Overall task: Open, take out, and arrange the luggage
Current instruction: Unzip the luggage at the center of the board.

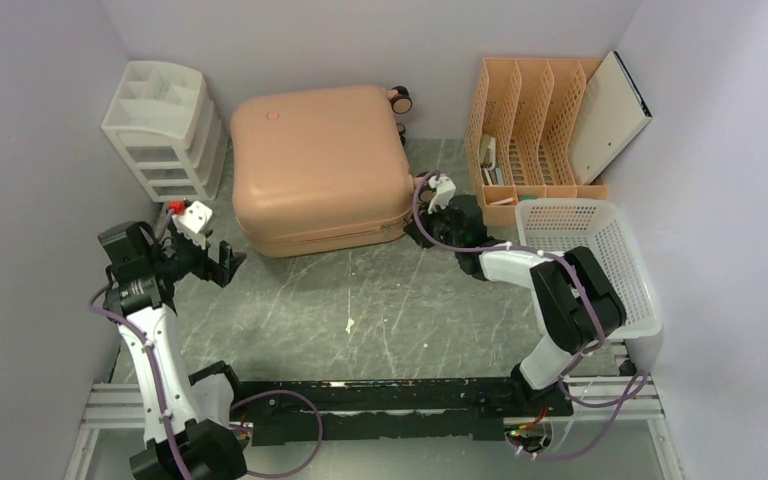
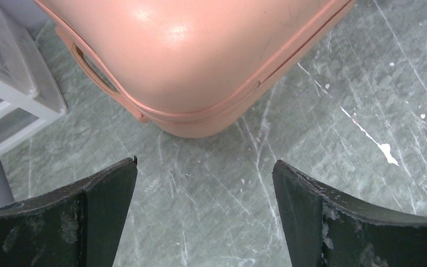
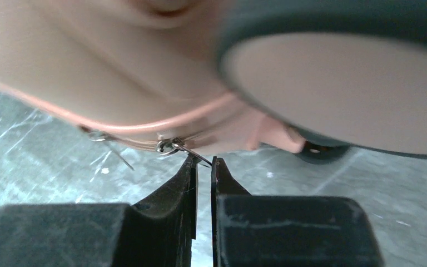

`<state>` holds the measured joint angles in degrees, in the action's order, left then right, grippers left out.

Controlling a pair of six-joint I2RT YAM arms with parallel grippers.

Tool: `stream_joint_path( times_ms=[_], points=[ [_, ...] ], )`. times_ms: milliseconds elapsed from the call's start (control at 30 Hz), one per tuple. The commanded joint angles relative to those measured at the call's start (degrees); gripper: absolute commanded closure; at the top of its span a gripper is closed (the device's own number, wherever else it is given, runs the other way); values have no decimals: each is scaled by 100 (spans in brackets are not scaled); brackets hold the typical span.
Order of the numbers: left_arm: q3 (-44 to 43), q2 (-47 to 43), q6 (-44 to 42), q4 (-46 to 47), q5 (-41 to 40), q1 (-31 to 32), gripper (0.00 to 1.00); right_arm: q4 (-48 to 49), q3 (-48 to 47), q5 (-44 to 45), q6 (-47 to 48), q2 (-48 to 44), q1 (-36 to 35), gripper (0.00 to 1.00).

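The luggage (image 1: 320,165) is a salmon-pink hard-shell suitcase lying flat and closed at the back middle, with black wheels (image 1: 400,97) at its far right corner. My left gripper (image 1: 225,262) is open and empty just off the case's front left corner; the left wrist view shows that corner (image 2: 200,55) beyond the spread gripper (image 2: 204,167). My right gripper (image 1: 418,233) is at the case's front right corner. In the right wrist view it (image 3: 204,161) is shut on a thin metal zipper pull (image 3: 186,150) below the case's seam, and a wheel (image 3: 333,78) looms close.
A white drawer unit (image 1: 165,125) stands left of the case and shows in the left wrist view (image 2: 5,94). An orange-tan file rack (image 1: 530,130) with a white board (image 1: 610,115) stands back right. A white mesh basket (image 1: 590,260) sits beside my right arm.
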<state>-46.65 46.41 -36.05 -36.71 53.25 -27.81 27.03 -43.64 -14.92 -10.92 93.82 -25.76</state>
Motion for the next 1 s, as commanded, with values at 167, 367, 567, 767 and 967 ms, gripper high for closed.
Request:
stream_joint_path(
  times_ms=[167,367,567,767,967],
  points=[
    [-1600,1052,822,969,-713,1106,3,71,-250,414,-367,-137,835,100],
    [-2741,2542,1151,1355,-3666,4082,3,-165,-551,184,-304,143,885,100],
    [-4830,4557,1292,955,-4157,5524,3,-317,-803,-741,-158,350,1110,100],
    [-7035,6311,1217,60,-3260,6308,3,-21,-474,-2058,156,66,1632,76],
    [-7958,7469,1229,-151,-2996,6779,3,479,-147,-3115,49,-92,2170,63]
  ],
)
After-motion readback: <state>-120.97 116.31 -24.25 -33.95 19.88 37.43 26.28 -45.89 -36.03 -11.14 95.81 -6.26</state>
